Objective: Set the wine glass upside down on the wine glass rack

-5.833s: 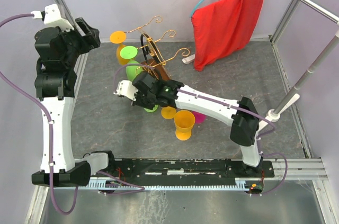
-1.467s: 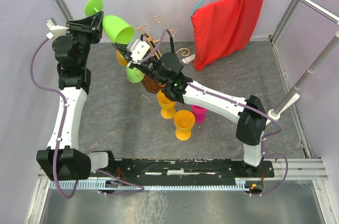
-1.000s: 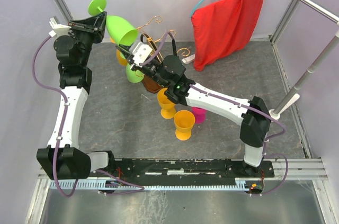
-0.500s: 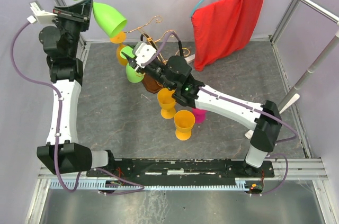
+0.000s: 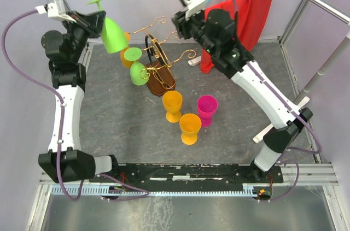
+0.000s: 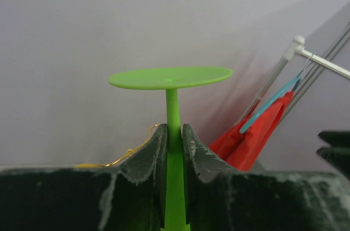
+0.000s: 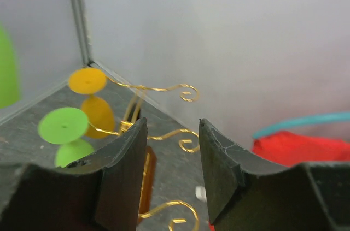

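Seen from above, the right claw (image 5: pixel 179 25) has swung up away from the wine glass rack (image 5: pixel 158 56), and the left claw (image 5: pixel 98 17) holds the green wine glass (image 5: pixel 112 34) inverted, up-left of it. In the left wrist view, the fingers (image 6: pixel 153 149) pinch its stem. In the right wrist view, that claw gapes empty, the rack beyond it.

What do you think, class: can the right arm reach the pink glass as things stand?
Probably yes. The right end effector is open and empty, and the pink glass stands upright with nothing between it and that arm.
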Robot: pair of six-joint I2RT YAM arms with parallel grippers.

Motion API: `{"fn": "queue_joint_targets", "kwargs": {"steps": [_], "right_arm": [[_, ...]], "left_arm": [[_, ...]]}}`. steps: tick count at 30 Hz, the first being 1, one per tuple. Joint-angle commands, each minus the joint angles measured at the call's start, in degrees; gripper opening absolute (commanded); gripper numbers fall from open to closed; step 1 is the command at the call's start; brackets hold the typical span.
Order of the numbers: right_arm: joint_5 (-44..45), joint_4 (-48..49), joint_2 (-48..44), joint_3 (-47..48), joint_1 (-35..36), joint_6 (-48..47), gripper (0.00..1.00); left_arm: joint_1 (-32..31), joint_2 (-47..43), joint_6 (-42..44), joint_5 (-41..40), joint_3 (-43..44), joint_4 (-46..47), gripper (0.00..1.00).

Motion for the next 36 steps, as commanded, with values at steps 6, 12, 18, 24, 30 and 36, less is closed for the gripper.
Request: {"fn": "queue_joint_targets", "kwargs": {"steps": [6,12,18,24,30,36], "right_arm": [[-1.1,-11.9,-1.8,-0.2,-7.7,7.0,0.51],[-1.6,-14.0,-0.5,0.2,-9.7,6.8,0.51],[-1.9,-15.5,-0.1,0.4,-10.3,6.4,0.51],[-1.7,-16.6,0.8,1.7,-10.8,6.4,0.51],[-0.5,-17.5,1.1,2.7,-10.9,5.5,0.51],[0.2,-18.1,1.1,3.0,-11.0,3.9,0.51]], "left_arm": [[-5.8,-19.8,25.9,3.3,-20.3,6.6,0.03],[-8.6,-28.0,26.8,3.2,-29.6,7.0,0.03],[-10.1,-32.7,25.9,5.5,-35.5,4.0,0.03],[-16.9,-34.7,25.7,3.3,-42.0,5.8,0.03],[-26.2,-38.0,25.7,-3.4,-48.0,6.4,0.03],[-32.9,-40.3,26.0,-12.1,-56.1,12.1,0.03]]}}
